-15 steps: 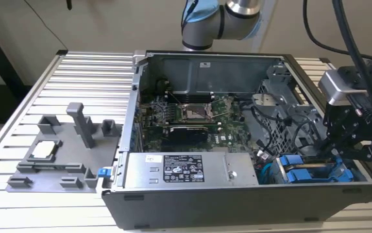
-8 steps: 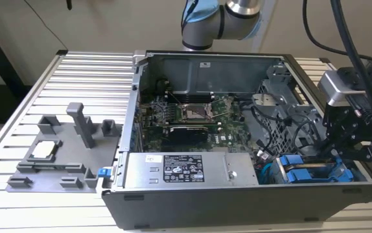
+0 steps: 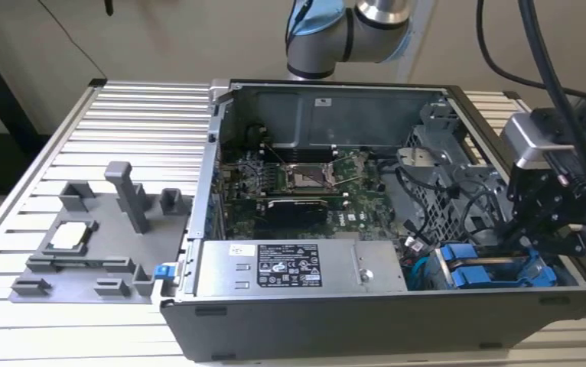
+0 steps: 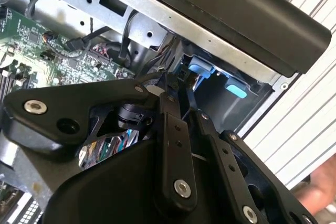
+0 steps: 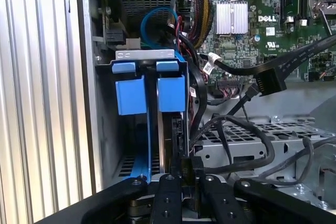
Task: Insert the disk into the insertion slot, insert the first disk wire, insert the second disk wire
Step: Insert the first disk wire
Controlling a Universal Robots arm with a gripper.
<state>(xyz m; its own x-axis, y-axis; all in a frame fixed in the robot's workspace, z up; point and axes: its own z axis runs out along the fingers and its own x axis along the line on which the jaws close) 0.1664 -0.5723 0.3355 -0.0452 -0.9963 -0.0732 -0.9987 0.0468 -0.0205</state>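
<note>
The disk (image 5: 167,129) stands edge-on in its blue carrier (image 5: 170,93) inside the insertion slot (image 5: 149,56) at the case's front corner, beside a second blue carrier (image 5: 130,95). In the exterior view the blue carriers (image 3: 476,274) lie low on the view's right. My gripper (image 3: 538,241) hangs just above them. In both wrist views its fingertips are slightly apart: the gripper (image 5: 186,169) is shut on a small black connector right at the disk's rear edge, and the gripper (image 4: 178,85) points at the blue tabs (image 4: 202,69). A loose black flat-cable plug (image 5: 268,80) hangs nearby.
The open computer case (image 3: 395,321) sits on a slatted metal table (image 3: 119,138). A grey power-supply box (image 3: 293,267) adjoins the drive bay. Behind it lies the motherboard (image 3: 304,180). Black cable loops (image 5: 236,124) cross the metal cage. A grey fixture tray (image 3: 89,245) stands at the exterior view's left.
</note>
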